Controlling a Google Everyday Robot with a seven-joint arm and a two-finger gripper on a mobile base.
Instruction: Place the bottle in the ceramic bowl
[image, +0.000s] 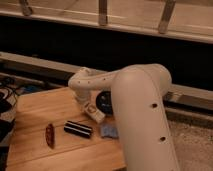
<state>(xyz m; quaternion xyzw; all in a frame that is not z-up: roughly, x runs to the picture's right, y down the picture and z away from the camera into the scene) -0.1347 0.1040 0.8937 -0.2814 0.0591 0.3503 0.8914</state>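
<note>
A big white robot arm (142, 115) fills the right side of the view. It bends over a wooden table (37, 107) and hides a good part of it.

The ceramic bowl (105, 101) sits on the table near the far right part, just beside the arm. It is round, black and shiny, with a dark inside. Only its left part shows, because the arm covers the rest. I cannot see anything lying in the part of the bowl that shows.

The bottle (94, 111) is small and cream-white, with a faint mark on its side. It is tilted, with one end up and to the left and the other end down and to the right. It is right at the left, near edge of the bowl, and I cannot tell if it touches the rim or the table.

The gripper (86, 103) is at the end of the arm, just left of the bowl, at the top end of the bottle. I cannot tell if it is holding the bottle.

A black block with stripes (78, 129) lies on the table, nearer than the bottle and a bit left. A small blue thing (109, 131) lies to the right of the block, close to the arm. A thin dark red thing (49, 135) lies to the left of the block. Some dark cables (7, 95) sit off the left edge of the table.
</note>
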